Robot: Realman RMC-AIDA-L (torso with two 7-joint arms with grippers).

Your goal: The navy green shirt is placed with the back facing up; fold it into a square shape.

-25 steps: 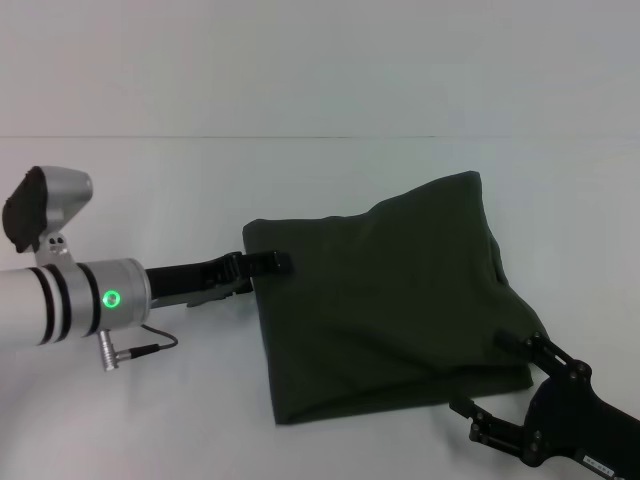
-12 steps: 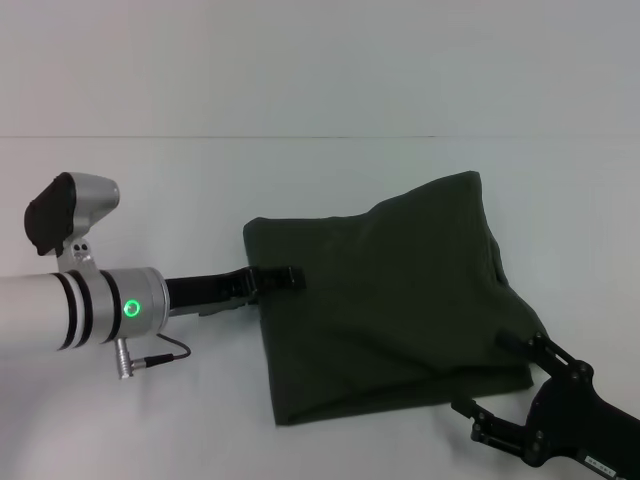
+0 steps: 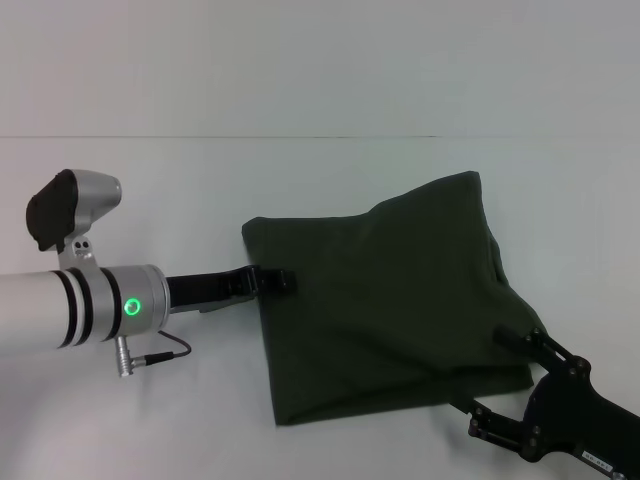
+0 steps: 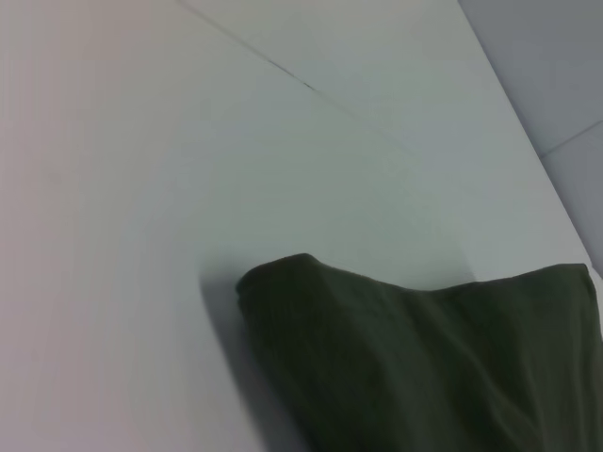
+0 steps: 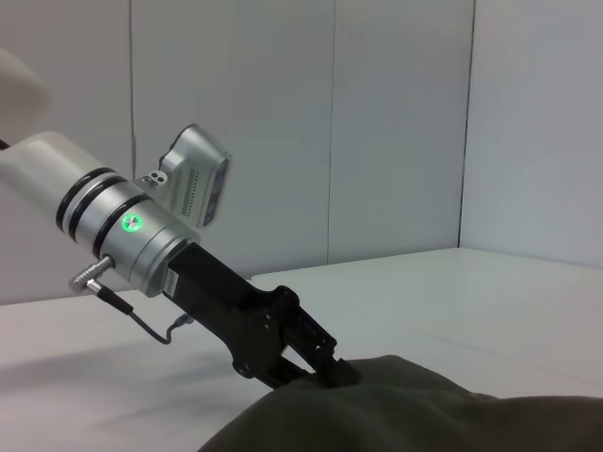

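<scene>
The navy green shirt (image 3: 390,300) lies folded into a rough four-sided shape on the white table (image 3: 200,190). Its far right corner stands peaked up. My left gripper (image 3: 281,280) reaches in from the left and is closing on the shirt's left edge, with one finger lying on top of the cloth. From the right wrist view, the left gripper (image 5: 332,370) has its tips buried in the shirt (image 5: 405,414). My right gripper (image 3: 500,385) stands open at the shirt's near right corner, with its fingers spread around that corner. In the left wrist view only a shirt (image 4: 424,367) corner shows.
A black cable (image 3: 160,350) loops out of my left wrist just above the table. The table's far edge (image 3: 320,137) meets a plain wall. Bare white table surface lies to the left of the shirt and beyond it.
My left arm has pushed to the right, and its fingers have slid further onto the shirt's left edge and begun to close there. The right gripper has stayed still at the shirt's corner.
</scene>
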